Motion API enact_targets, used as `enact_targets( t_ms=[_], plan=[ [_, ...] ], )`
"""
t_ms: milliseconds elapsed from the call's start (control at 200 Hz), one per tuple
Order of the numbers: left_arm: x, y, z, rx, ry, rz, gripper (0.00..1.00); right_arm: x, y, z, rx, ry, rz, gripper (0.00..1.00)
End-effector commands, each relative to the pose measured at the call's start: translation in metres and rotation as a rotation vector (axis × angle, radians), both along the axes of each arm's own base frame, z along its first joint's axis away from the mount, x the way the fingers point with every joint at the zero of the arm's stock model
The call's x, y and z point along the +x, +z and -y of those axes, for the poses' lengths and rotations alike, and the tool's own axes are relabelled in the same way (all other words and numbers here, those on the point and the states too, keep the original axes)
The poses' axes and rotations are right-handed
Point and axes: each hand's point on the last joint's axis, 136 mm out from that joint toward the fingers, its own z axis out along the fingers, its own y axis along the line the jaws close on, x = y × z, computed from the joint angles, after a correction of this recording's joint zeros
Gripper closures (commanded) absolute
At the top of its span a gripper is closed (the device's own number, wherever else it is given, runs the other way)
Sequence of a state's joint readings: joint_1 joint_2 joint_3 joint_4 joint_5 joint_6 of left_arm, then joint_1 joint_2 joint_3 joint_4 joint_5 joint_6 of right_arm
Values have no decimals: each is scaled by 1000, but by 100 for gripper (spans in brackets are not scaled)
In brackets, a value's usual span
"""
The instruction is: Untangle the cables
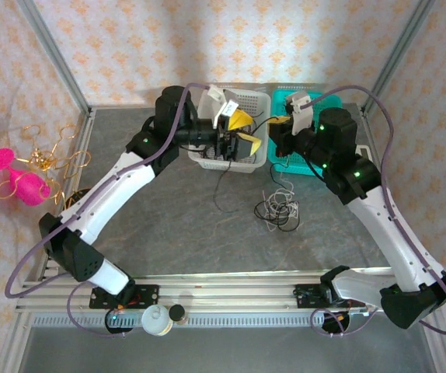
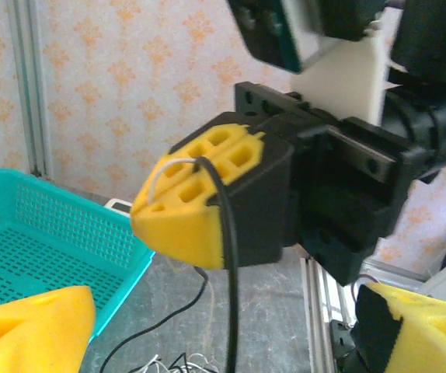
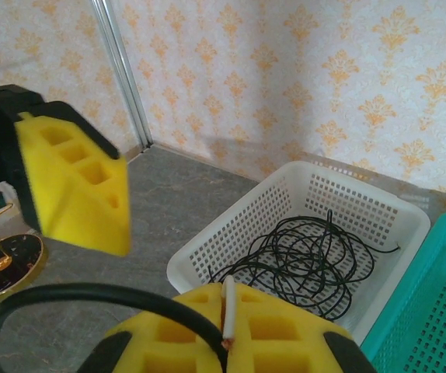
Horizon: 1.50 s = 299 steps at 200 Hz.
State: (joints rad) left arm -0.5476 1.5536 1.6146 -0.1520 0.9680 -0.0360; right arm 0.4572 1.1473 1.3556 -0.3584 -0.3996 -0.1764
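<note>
Facing open left jaws (image 2: pixel 231 326), right jaws (image 2: pixel 178 203) pinching black cable (image 2: pixel 229 287) and white cable (image 2: pixel 161 175), black strand hanging vertically toward tangle (image 1: pixel 279 208) on surface.

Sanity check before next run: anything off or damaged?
One oddity: a thin white cable lies across the right gripper's yellow foam finger, its tip brownish and bare-looking, perhaps frayed. A black cable runs beside it. Black cables sit coiled in the white basket.

A robot test cell: aluminium frame (image 1: pixel 207 289), wallpapered panels (image 1: pixel 231 39).
</note>
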Motion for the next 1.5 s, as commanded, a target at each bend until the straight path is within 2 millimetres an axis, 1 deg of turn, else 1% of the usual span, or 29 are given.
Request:
enact_targets(
  t_ms=[0,30,70,105,110,120,125,145,150,180,210,260,345,415,455,526,696,801,866,946,981,991,1011,1056,1121,1246,1321,1396,1492],
  plan=[
    [1,-6,10,45,-12,-2,16,-6,13,-4,29,28,47,100],
    [4,-7,11,56,-4,-1,19,-7,14,-4,29,27,48,100],
    [8,-11,12,70,10,-7,27,-7,14,-3,29,26,48,100],
    [12,-12,12,78,25,-9,48,-7,13,-3,29,25,46,100],
    [12,-12,12,78,27,-8,49,-7,13,-3,29,26,47,100],
    [12,-11,12,80,30,-7,56,-7,14,-3,29,25,48,100],
    [13,-12,12,81,32,-9,58,-7,14,-3,29,25,47,100],
    [14,-11,12,81,37,-7,71,-7,14,-3,29,23,49,100],
    [15,-10,12,81,38,-5,72,-7,14,-3,29,23,49,100],
    [17,-10,12,82,49,-5,88,-7,14,-3,29,23,49,100],
    [19,-7,10,82,67,3,100,-7,13,-3,28,23,47,100],
    [26,-3,7,82,120,17,100,-7,12,-3,29,22,45,100],
    [36,12,-3,70,213,57,100,-9,6,-2,22,27,47,100],
    [38,30,-9,45,255,88,100,-7,-5,-1,22,16,39,83],
    [37,42,-12,30,273,109,100,-8,-12,-2,25,18,38,78],
    [36,64,-18,-4,302,141,100,-8,-33,-3,29,24,15,73],
    [23,116,-28,-86,318,231,100,0,-87,-14,47,56,-57,72],
    [20,149,-39,-122,367,302,100,4,-113,-22,71,80,-74,72],
    [21,169,-49,-142,421,351,100,8,-128,-24,78,76,-81,71],
    [21,194,-62,-176,482,403,100,14,-153,-22,63,59,-107,71],
    [20,204,-68,-196,508,428,100,13,-160,-22,60,59,-115,71],
    [19,208,-70,-202,515,436,100,15,-169,-23,50,61,-134,71],
    [19,213,-73,-215,526,451,100,16,-178,-23,42,62,-152,71],
    [18,226,-81,-247,559,483,100,16,-194,-24,30,67,-182,70],
    [15,243,-91,-297,593,529,100,15,-211,-28,32,78,-222,67],
    [13,270,-110,-400,641,591,100,17,-226,-29,65,67,-256,62],
    [15,282,-119,-459,662,620,100,18,-238,-23,88,22,-271,60],
    [22,286,-125,-483,682,643,100,15,-246,-21,98,10,-292,59],
    [45,282,-131,-499,705,623,100,7,-249,-18,123,2,-317,58]
  ],
)
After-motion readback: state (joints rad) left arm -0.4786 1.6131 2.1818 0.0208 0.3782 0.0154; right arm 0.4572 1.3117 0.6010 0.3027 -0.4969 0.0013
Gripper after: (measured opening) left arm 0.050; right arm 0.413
